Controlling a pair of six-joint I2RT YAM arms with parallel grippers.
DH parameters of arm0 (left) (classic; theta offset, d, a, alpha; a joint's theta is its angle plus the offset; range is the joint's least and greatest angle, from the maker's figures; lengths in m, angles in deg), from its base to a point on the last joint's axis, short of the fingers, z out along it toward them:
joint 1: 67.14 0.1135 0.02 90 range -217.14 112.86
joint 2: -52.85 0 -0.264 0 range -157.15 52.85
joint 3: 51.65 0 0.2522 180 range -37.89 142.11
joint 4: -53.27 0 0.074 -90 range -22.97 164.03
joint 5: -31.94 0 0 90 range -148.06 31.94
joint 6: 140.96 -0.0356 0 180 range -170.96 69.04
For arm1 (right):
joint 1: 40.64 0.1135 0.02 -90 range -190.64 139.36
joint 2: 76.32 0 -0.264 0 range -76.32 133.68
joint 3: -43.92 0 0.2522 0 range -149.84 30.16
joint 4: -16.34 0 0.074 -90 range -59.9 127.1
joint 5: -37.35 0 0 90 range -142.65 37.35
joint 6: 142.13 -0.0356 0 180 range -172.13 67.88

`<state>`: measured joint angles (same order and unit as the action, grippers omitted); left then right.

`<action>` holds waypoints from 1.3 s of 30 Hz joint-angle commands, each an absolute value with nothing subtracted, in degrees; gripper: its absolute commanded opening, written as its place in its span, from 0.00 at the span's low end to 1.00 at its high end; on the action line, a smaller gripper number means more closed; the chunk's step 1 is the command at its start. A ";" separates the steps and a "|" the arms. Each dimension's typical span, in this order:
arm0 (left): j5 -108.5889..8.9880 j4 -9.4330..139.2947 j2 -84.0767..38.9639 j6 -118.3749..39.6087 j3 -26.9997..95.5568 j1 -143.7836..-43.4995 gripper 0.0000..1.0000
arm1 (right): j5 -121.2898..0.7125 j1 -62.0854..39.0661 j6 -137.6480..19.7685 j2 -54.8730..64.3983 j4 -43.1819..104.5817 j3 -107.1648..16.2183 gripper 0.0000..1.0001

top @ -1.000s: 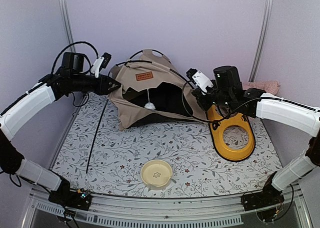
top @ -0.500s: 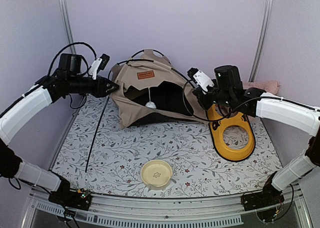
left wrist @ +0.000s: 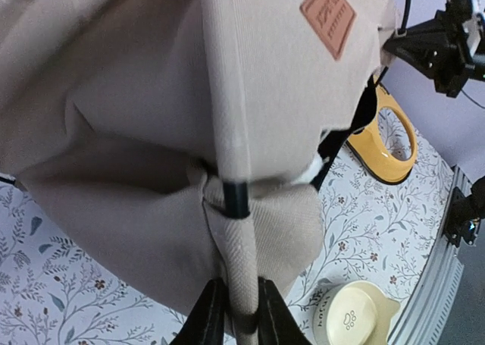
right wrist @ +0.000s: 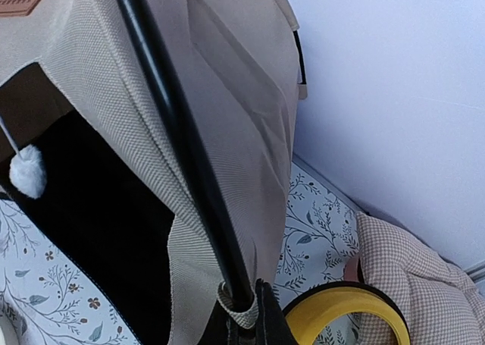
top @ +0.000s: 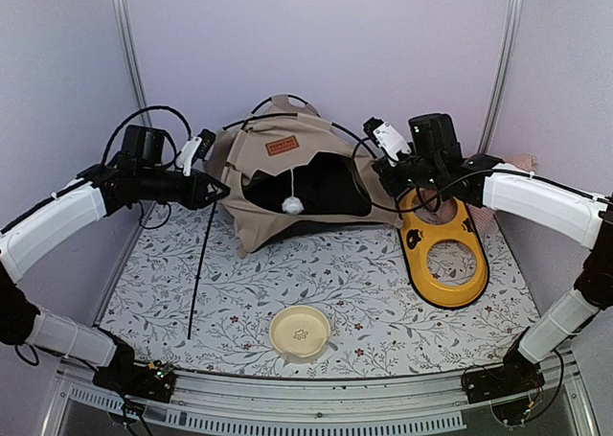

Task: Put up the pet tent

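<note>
- Floral-print table: we see the pet tent at the far edge.
- Yellow feeder tray lies at its right under the right arm, cream bowl by the near edge, loose pole left.
- Left gripper pinches the tent's sleeve; right gripper clamps its black pole.
- Since a second ago, the doorway gapes wider.

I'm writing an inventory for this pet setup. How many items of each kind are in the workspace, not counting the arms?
pet tent: 1
yellow feeder tray: 1
cream bowl: 1
checked cushion: 1
Total: 4
</note>
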<state>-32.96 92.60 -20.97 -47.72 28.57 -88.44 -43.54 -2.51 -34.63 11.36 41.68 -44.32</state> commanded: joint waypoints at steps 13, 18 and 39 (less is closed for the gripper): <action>-35.22 75.33 -17.37 -33.72 11.99 -100.86 0.14 | -46.17 -5.88 -49.12 17.55 44.60 -55.00 0.00; -36.12 72.43 -17.11 -31.27 10.10 -102.71 0.17 | -46.59 -6.33 -51.54 17.87 45.57 -55.95 0.00; -46.26 72.42 -23.46 -22.07 25.08 -107.01 0.00 | -58.13 0.32 -61.89 6.16 47.43 -48.60 0.81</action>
